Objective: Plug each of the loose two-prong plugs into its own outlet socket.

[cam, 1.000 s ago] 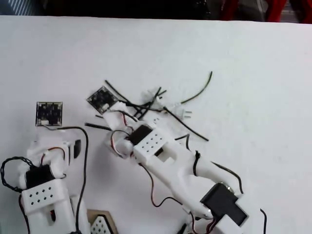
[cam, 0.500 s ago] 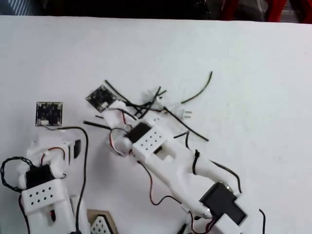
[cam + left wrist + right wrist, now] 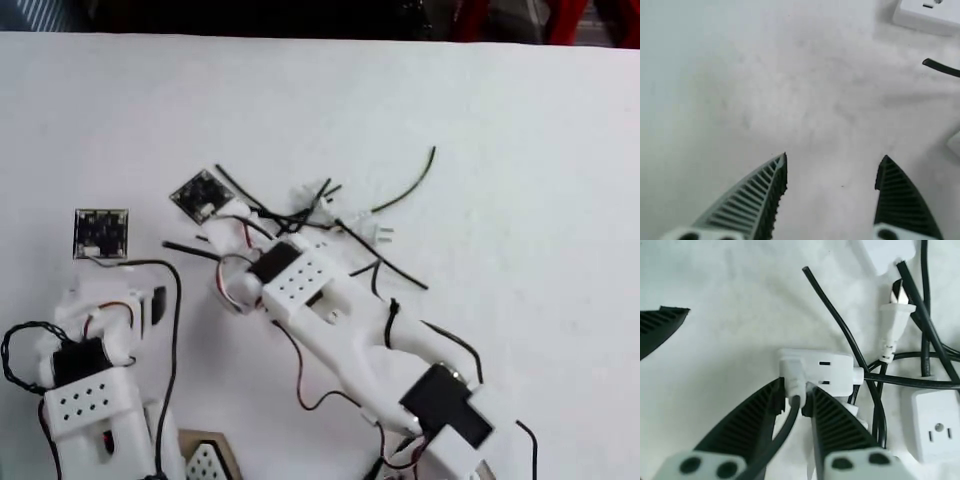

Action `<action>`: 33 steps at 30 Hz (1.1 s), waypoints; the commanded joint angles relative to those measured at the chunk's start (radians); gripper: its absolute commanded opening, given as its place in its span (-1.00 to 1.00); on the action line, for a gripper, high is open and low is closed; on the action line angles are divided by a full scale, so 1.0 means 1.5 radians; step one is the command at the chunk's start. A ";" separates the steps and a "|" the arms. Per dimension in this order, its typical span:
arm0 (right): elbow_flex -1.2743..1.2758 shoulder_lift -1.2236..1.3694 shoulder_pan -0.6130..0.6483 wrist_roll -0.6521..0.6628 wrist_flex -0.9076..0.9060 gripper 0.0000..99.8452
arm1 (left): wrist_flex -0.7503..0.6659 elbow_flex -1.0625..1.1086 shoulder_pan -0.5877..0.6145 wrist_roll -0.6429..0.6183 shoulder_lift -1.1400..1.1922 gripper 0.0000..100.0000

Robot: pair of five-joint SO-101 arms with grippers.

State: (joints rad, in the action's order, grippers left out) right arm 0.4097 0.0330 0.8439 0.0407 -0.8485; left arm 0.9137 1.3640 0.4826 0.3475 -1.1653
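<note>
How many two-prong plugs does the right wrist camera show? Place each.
2. The gripped plug is in the right gripper, against a white socket block; the loose plug lies among the black cables. Others may be hidden.

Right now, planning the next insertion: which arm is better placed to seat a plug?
Right. The right gripper is shut on a white plug at an outlet block; the left gripper hangs open over the table.

**Prongs Hidden, Outlets Cropped**

The white plug [image 3: 795, 375] pinched by the right gripper [image 3: 794, 387] butts against an outlet block [image 3: 825, 367], its prongs hidden. A second outlet [image 3: 935, 432] is cut by the picture's edge, as is the left wrist view's corner outlet [image 3: 929, 16]. In the high view, the right arm [image 3: 340, 320] covers that gripper.
</note>
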 commanded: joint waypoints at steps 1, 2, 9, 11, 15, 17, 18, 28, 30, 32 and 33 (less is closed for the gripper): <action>-0.049 0.018 -0.007 -0.003 -0.053 -0.97 | -0.013 -0.003 0.005 -0.005 -0.013 -0.43; -0.059 0.022 -0.008 -0.003 -0.062 -0.97 | -0.013 -0.003 0.005 -0.005 -0.013 -0.43; -0.123 0.025 -0.011 -0.001 -0.124 -0.97 | -0.013 -0.003 0.005 -0.005 -0.013 -0.43; -0.135 0.028 -0.011 0.000 -0.135 -0.97 | -0.013 -0.003 0.005 -0.005 -0.013 -0.43; -0.139 0.029 -0.011 0.000 -0.133 -0.97 | -0.013 -0.003 0.005 -0.005 -0.013 -0.43; -0.138 0.031 -0.011 0.000 -0.130 -0.97 | -0.013 -0.003 0.005 -0.005 -0.013 -0.43; -0.138 0.035 -0.010 0.000 -0.130 -0.97 | -0.013 -0.003 0.005 -0.005 -0.013 -0.43; -0.175 0.096 -0.010 0.000 -0.125 -0.97 | -0.013 -0.003 0.005 -0.005 -0.013 -0.43; -0.175 0.100 -0.009 0.000 -0.126 -0.97 | -0.013 -0.003 0.005 -0.005 -0.013 -0.43; -0.176 0.102 -0.009 0.000 -0.139 -0.97 | -0.013 -0.003 0.005 -0.004 -0.013 -0.43; -0.177 0.102 -0.009 0.000 -0.141 -0.97 | -0.013 -0.003 0.005 -0.004 -0.013 -0.43</action>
State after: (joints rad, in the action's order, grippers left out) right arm 0.1734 0.1864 0.8424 0.0422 -1.0418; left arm 0.9137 1.3640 0.4826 0.3475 -1.1653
